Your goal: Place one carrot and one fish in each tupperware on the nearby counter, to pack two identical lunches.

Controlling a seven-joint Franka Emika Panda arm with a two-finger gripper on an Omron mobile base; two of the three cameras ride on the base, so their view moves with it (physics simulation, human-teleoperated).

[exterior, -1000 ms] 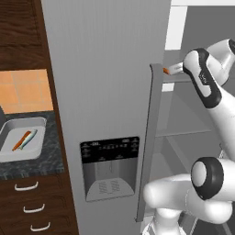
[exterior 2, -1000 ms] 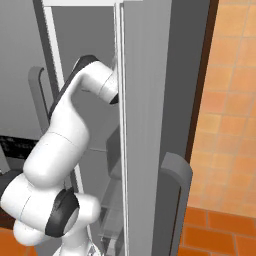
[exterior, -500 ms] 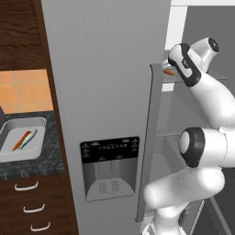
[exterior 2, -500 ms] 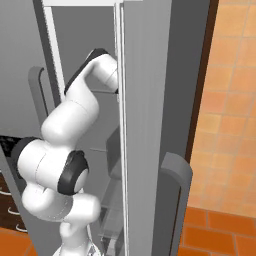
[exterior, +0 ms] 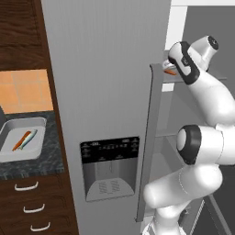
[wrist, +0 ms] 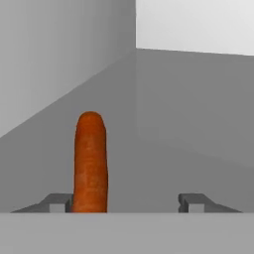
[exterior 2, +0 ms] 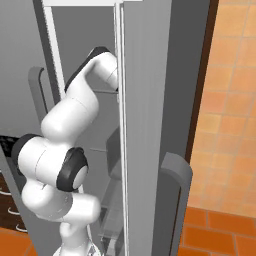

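Tool (wrist: 127,201) is gaping wide, carrot (wrist: 91,161) lying off-centre beside the 9 o'clock finger (wrist: 59,202), long axis running toward 12.

- Grey fridge door (exterior: 105,92), closed, with a long vertical handle (exterior: 149,142) at its right edge.
- Black dispenser panel (exterior: 109,168) set low in this door.
- 3 curved silver drawer handles (exterior: 25,187), stacked on dark wood.
- Orange tiled wall (exterior 2: 230,115).
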